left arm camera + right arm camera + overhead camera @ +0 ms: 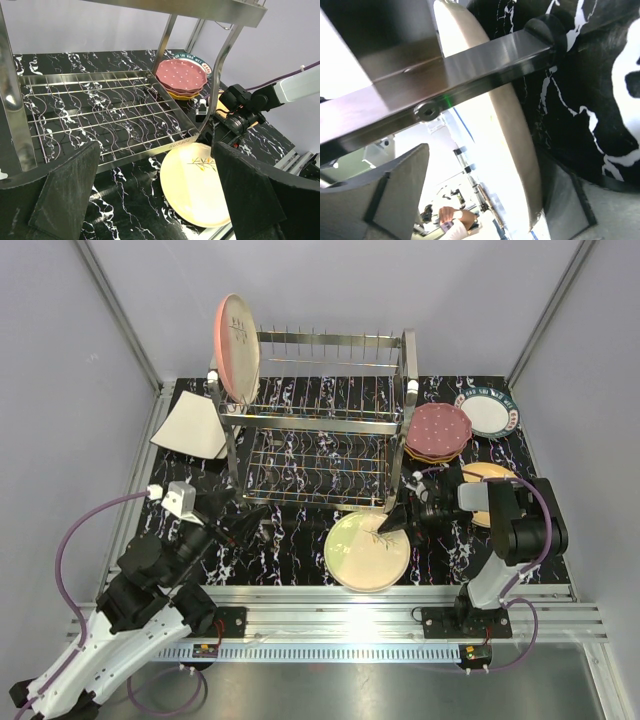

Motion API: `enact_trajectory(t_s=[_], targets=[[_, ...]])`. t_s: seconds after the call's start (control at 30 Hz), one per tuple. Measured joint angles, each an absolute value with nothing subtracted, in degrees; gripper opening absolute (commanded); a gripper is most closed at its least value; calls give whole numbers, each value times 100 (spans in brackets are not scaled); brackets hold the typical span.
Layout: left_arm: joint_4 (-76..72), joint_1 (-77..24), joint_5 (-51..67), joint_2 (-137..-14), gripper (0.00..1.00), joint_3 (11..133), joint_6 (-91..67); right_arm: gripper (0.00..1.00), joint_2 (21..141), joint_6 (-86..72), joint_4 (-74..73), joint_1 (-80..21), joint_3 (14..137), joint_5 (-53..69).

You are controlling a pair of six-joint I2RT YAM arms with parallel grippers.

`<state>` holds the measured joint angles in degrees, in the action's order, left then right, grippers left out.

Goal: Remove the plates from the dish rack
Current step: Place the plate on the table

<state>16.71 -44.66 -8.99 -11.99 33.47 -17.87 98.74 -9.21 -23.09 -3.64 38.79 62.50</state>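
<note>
The silver wire dish rack (320,430) stands mid-table. One pink plate (238,345) stands upright in its top left prongs. A cream plate (368,550) with a leaf sprig lies on the table in front of the rack. My right gripper (393,521) is open at the plate's far right rim. In the right wrist view its fingers straddle that rim (512,135), under a rack bar (470,65). My left gripper (255,525) is open and empty by the rack's lower front left. It looks across the lower shelf (100,115) at the cream plate (200,185).
A squarish white plate (190,425) lies left of the rack. To the right are a maroon dotted plate on a stack (437,430), a teal-rimmed plate (490,412) and a tan plate (487,478) under my right arm. Walls enclose the table.
</note>
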Motion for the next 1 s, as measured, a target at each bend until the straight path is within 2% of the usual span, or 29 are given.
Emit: enact_trajectory(t_s=[0.03,0.07,0.6,1.0], targets=[[1667,-4466,-899,-1188,99,3347,-1793,98,9824,-937,-2327,-364,3879,6202],[1673,-4466,-899,-1173,99,3347,-1800,100,9769,-967,-2353,-366,3879,6158],[1719,-4466,-895,-1044,99,3347,-1846,100,8667,-1251,-2714,-364,3898,4829],[1721,-4466,-875,-1028,99,3350,-1850,100,8147,-1284,-2845,-364,3898,4589]])
